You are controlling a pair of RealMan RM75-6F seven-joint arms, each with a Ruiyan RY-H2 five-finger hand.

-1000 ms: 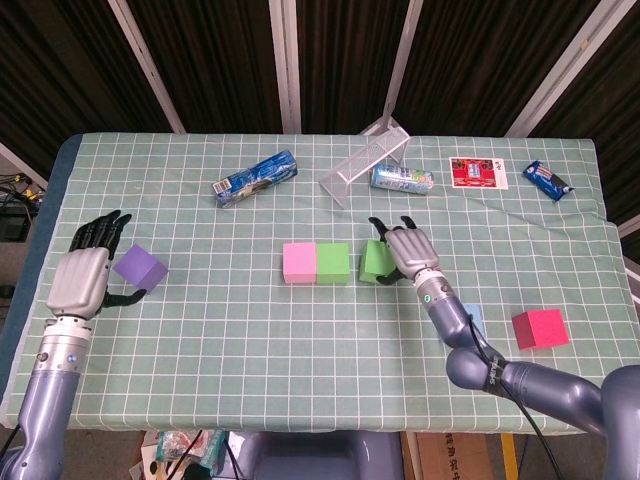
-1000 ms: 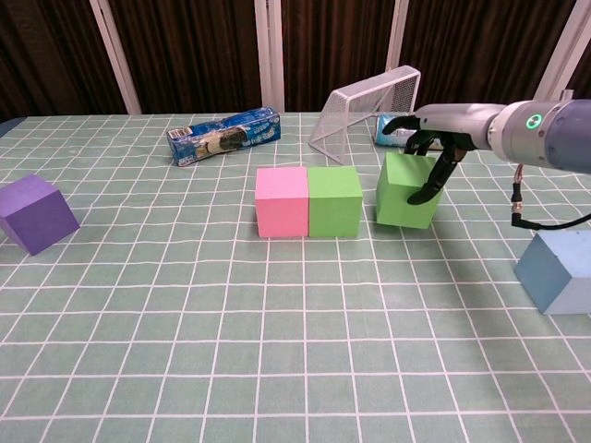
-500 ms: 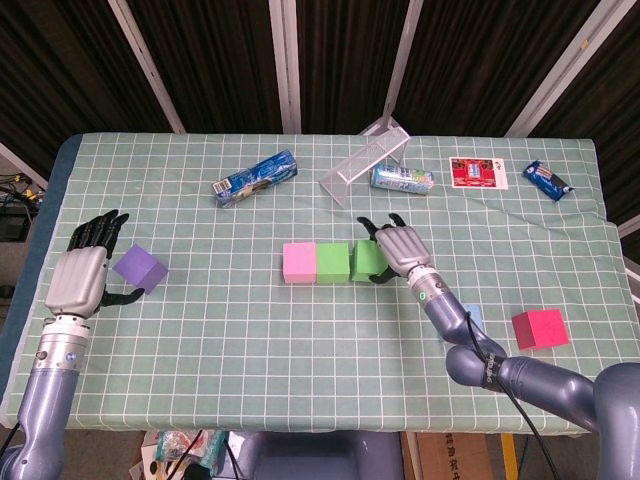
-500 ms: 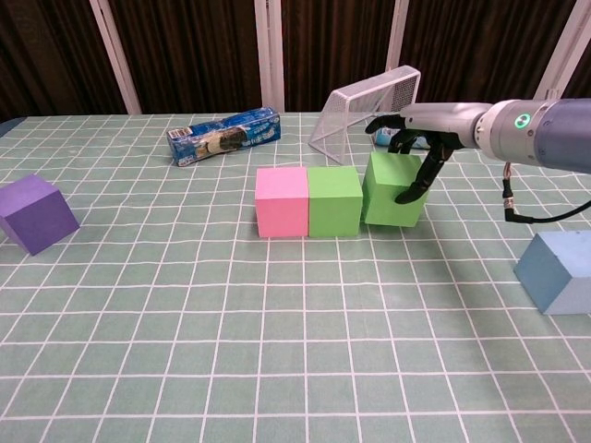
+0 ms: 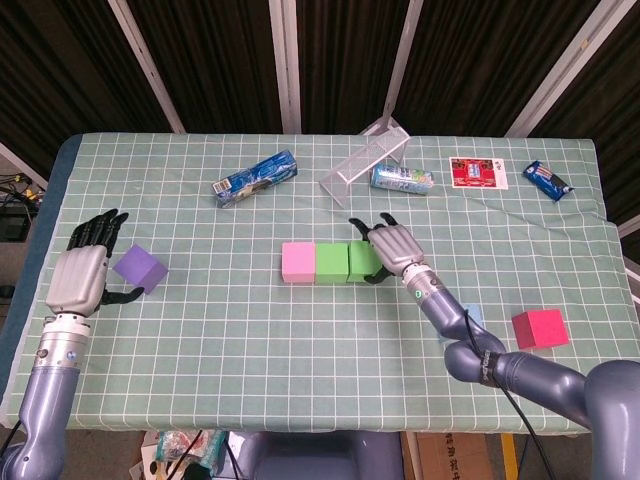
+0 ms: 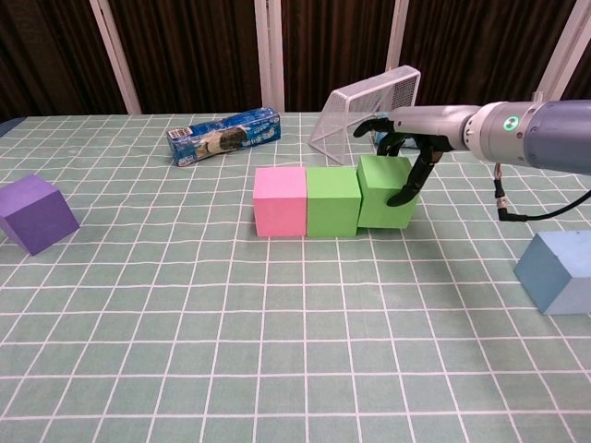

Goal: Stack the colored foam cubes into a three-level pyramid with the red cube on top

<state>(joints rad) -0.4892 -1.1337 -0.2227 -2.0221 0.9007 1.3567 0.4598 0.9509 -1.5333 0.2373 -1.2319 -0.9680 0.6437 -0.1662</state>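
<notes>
Head camera: sits high above me, tilted steeply down and forward, far enough back to take in the whole table (image 5: 200,350), both my forearms, dark slatted panels beyond the far edge and some floor clutter below the near edge.

Chest camera: mounted lower, but well above cloth level, facing forward and tilted down at the table (image 6: 277,369); it is much nearer (cubes read large, side faces visible).

Overlap: both views share the central row of cubes (image 5: 330,263) (image 6: 332,200), the wire basket (image 5: 365,157) (image 6: 369,111) and my right hand (image 5: 390,250) (image 6: 406,148). My left hand (image 5: 82,275) shows only from above.
</notes>
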